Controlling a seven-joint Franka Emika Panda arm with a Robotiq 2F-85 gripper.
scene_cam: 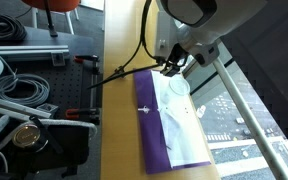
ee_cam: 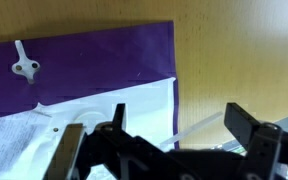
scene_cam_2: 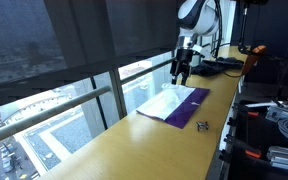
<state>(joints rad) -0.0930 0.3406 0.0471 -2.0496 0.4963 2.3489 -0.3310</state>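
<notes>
A purple folder (scene_cam: 156,150) (scene_cam_2: 192,106) lies flat along the wooden counter (scene_cam: 119,130), with white paper (scene_cam: 180,118) (scene_cam_2: 166,101) spread on top of it. A small white piece (scene_cam: 144,108) (ee_cam: 24,68) sits on the bare purple part. My gripper (scene_cam: 171,68) (scene_cam_2: 182,77) hangs well above the end of the folder and paper nearest the arm, its jaws open and empty. In the wrist view the gripper (ee_cam: 177,120) straddles the corner of the white paper (ee_cam: 104,105), the purple folder's (ee_cam: 94,55) edge and bare wood (ee_cam: 244,50).
A black cable (scene_cam: 114,76) crosses the counter behind the gripper. Coiled cables and tools (scene_cam: 24,95) fill the lower bench beside the counter. A window railing (scene_cam: 246,112) runs along the other side. A small dark object (scene_cam_2: 202,125) lies on the wood next to the purple folder.
</notes>
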